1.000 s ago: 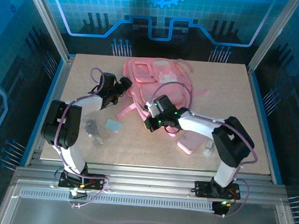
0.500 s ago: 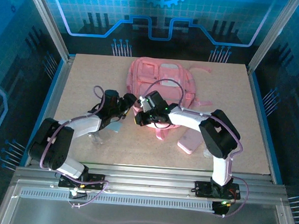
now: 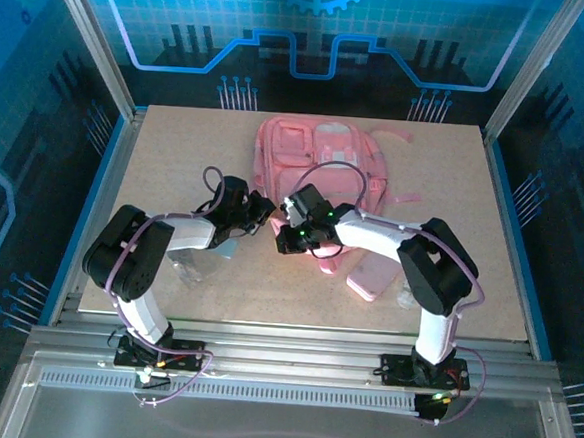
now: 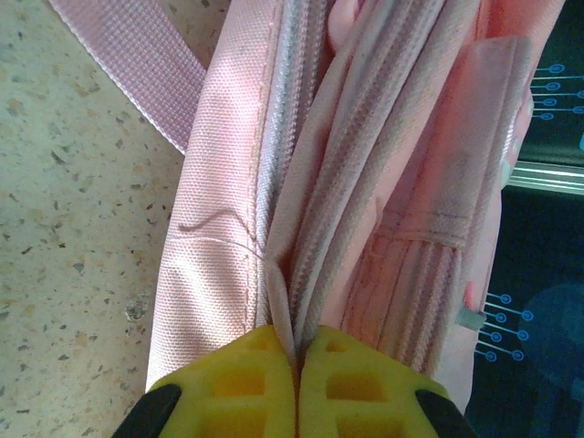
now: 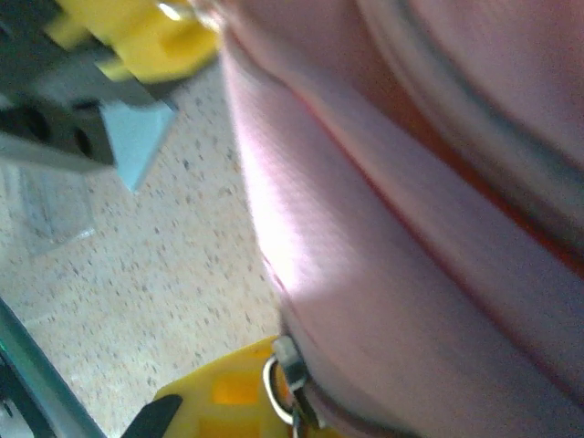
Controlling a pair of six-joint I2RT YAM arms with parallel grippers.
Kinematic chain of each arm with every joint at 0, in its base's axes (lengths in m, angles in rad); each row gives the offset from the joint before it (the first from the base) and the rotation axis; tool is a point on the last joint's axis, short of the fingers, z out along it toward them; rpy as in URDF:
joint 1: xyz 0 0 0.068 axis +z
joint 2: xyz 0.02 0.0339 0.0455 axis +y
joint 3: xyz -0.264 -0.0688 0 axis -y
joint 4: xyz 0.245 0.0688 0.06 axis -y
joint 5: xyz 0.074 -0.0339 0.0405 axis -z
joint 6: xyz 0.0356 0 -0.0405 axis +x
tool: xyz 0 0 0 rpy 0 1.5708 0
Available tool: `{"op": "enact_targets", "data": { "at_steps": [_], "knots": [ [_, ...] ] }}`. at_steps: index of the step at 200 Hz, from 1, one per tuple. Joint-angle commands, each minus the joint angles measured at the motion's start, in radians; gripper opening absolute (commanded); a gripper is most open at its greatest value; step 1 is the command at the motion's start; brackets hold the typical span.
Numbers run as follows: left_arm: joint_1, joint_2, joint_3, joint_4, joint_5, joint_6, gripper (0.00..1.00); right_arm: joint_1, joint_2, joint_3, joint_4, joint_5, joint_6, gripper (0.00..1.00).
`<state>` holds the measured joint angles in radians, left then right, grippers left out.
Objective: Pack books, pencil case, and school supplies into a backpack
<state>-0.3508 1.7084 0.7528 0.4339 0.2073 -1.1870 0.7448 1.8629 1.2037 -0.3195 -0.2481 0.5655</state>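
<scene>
From the top camera, I see the backpack (image 3: pixel 316 161) lying flat at the far middle of the surface (image 3: pixel 177 141), front pockets up. Both arms reach in to its near-left edge. There the left fingers (image 3: pixel 264 209) and the right fingers (image 3: pixel 285 224) sit just beside each other against the fabric. The pencil case (image 3: pixel 372 277) lies at the near right, apart from the backpack. The light-blue square (image 3: pixel 226 243) pokes out from under the left arm.

On the left wrist camera, the left fingers (image 4: pixel 265 383) are pressed fully together, pinching a fold of the backpack (image 4: pixel 219 237) beside its zipper. A strap (image 4: pixel 137 82) runs off across the speckled surface (image 4: pixel 73 228) on the left.

On the right wrist camera, one yellow pad of the right fingers (image 5: pixel 224 401) shows at the bottom, with a metal ring (image 5: pixel 276 383) against it. The picture is blurred, but they look closed on the backpack's (image 5: pixel 383 237) edge there. The left fingers (image 5: pixel 137 36) and the light-blue square (image 5: pixel 137 137) sit beyond, over the surface (image 5: pixel 173 274).
</scene>
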Motion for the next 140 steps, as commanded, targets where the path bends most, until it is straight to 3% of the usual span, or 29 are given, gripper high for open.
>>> {"op": "enact_targets", "data": {
  "at_steps": [1,49,87,140],
  "knots": [
    [0.021,-0.07,0.048,-0.029,-0.022,0.068,0.0,-0.018,-0.066,-0.029,-0.269,-0.005,-0.013,0.0],
    [0.044,-0.121,0.053,-0.095,0.014,0.104,0.0,-0.096,-0.102,0.026,-0.539,0.124,-0.155,0.0],
    [0.08,-0.161,0.058,-0.159,0.056,0.151,0.0,-0.258,-0.095,0.062,-0.606,0.195,-0.274,0.0],
    [0.138,-0.21,0.092,-0.284,0.076,0.242,0.0,-0.398,0.016,0.206,-0.689,0.322,-0.378,0.0]
  ]
}}
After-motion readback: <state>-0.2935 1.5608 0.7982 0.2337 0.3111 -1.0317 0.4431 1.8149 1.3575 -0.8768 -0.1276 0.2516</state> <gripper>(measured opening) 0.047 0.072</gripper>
